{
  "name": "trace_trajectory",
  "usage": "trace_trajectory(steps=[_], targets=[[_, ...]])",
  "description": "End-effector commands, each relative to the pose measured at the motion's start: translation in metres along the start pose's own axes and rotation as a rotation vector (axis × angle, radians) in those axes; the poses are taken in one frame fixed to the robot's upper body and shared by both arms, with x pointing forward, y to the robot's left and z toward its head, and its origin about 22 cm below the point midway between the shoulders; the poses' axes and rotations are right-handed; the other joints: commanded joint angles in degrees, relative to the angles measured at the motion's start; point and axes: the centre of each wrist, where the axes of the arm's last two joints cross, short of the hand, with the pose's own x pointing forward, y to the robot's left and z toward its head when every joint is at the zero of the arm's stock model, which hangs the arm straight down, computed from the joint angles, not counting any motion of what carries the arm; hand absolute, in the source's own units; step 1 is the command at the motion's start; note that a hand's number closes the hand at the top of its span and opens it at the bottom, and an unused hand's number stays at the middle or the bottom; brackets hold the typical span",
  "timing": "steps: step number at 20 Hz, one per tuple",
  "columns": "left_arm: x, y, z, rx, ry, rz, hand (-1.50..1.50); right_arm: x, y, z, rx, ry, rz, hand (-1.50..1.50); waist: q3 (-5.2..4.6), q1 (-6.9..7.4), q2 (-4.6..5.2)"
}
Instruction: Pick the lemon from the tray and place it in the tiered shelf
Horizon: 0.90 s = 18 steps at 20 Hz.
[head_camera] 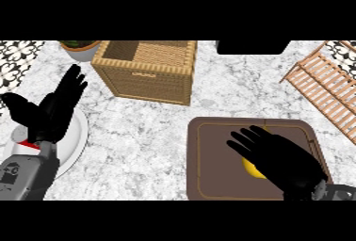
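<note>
The right hand (278, 155) is hovering with spread, straight fingers over the brown tray (208, 179), hiding most of the lemon (252, 169), which is lying on the tray. The wooden tiered shelf (327, 89) is standing at the right. The left hand (52, 106) is resting open above a white plate (76, 141), beside a wicker basket (149, 75).

We see a white bench (146, 141) veined with grey marbling, a dark brown tray (222, 183) edged by a thin tan line, a yellow lemon (252, 170), a tan woven basket (149, 75), a pale wooden slatted shelf (327, 89), a white plate (78, 136) and two black robot hands: left (55, 106), right (274, 150).
</note>
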Motion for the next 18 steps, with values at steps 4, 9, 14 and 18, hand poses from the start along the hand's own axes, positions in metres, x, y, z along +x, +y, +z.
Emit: trace_trajectory(steps=[4, 9, 14, 18], targets=[[0.009, 0.013, 0.010, 0.028, 0.008, -0.007, 0.00, -0.013, 0.026, 0.005, 0.027, 0.004, 0.005, -1.50, 0.01, 0.01, -0.04], [0.003, 0.002, 0.004, 0.008, 0.016, 0.000, 0.00, -0.010, 0.037, -0.017, -0.015, 0.021, -0.024, -1.50, 0.00, 0.06, 0.00], [-0.009, -0.007, 0.007, 0.003, 0.013, 0.006, 0.00, -0.018, 0.043, -0.046, 0.021, 0.012, -0.021, -1.50, 0.00, 0.28, 0.03], [0.000, 0.005, -0.008, -0.003, 0.006, -0.007, 0.00, -0.008, 0.053, -0.034, 0.029, 0.019, -0.030, -1.50, -0.01, -0.10, 0.01]])
